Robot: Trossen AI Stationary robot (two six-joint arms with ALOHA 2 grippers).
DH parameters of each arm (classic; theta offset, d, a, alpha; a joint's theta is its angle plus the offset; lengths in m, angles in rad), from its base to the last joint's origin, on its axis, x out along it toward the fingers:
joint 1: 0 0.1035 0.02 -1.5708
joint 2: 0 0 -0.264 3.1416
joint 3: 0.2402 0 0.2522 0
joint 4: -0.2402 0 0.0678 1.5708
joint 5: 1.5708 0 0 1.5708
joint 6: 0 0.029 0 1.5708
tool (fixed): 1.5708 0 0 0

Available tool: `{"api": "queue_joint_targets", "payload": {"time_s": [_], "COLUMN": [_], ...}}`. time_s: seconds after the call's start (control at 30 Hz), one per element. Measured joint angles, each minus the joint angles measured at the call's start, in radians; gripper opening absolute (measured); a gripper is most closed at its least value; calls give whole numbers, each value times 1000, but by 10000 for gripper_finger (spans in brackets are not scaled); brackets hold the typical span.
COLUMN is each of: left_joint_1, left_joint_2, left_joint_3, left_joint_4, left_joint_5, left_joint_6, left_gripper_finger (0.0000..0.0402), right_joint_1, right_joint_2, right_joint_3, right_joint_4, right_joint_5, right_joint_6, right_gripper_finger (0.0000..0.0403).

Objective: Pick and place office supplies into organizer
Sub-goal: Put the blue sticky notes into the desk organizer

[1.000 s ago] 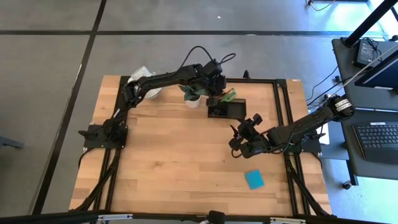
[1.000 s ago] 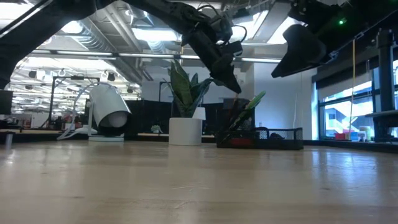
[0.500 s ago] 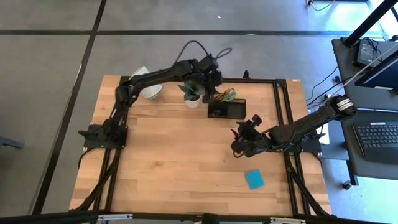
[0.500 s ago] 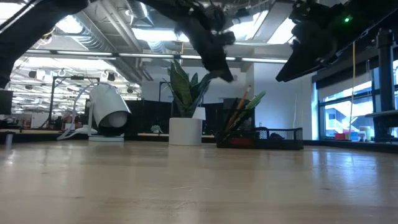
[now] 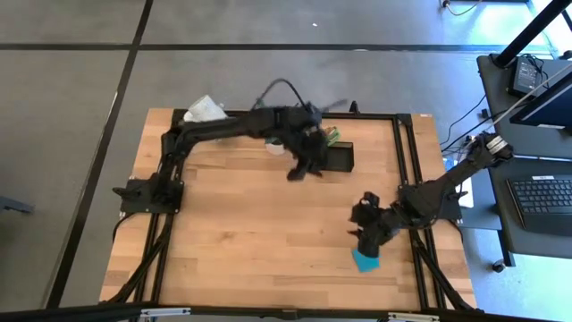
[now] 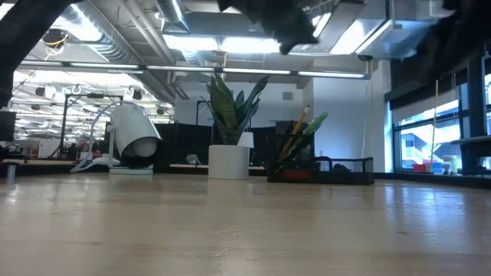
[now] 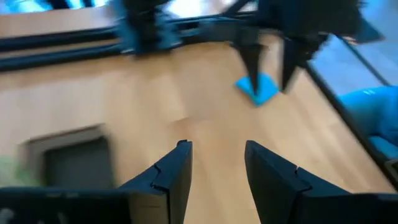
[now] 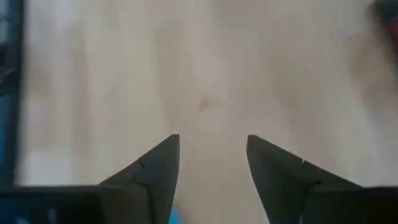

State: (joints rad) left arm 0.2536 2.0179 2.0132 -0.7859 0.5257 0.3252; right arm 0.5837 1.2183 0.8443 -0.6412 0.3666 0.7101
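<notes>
Reaching for the last loose item on the table.

From above: hovering over the blue sticky-note pad (image 5: 365,259) near the table's (image 5: 232,233) front right corner, right gripper (image 5: 365,225) poised to lift it; left gripper (image 5: 302,167) hanging empty beside the organizer (image 5: 338,157) at the far edge. At table height: pencils and a green item leaning upright inside. Left wrist: fingers (image 7: 177,171) spreading, nothing between. Right wrist: fingers (image 8: 157,165) standing apart over bare wood.

Two dark jointed arms, black cable looping off left arm (image 5: 234,125); tapered matte-black fingers (image 7: 172,171)
</notes>
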Motion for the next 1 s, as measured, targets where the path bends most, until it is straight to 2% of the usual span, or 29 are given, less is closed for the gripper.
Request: {"api": "queue_joint_targets", "payload": {"time_s": [0.1,0.37,0.43,0.57,0.77,1.0], "left_joint_1": [-75,-251,-269,-272,-288,-330], "left_joint_2": [18,171,230,339,465,515], "left_joint_3": [0,0,0,-1,-1,-1], "left_joint_4": [52,377,478,572,727,924], "left_joint_5": [25,20,10,19,23,27], "left_joint_6": [-1,-56,-100,-201,-358,-442], "left_gripper_finger": [141,141,141,141,141,141], "right_joint_1": [64,295,345,421,463,463], "right_joint_2": [0,73,117,213,373,576], "right_joint_3": [50,49,49,58,141,363], "right_joint_4": [-90,-104,-102,-101,-150,-471], "right_joint_5": [-91,-88,-74,-76,-75,-78], "right_joint_6": [151,472,538,644,644,563], "right_gripper_finger": [184,161,155,143,127,105]}}
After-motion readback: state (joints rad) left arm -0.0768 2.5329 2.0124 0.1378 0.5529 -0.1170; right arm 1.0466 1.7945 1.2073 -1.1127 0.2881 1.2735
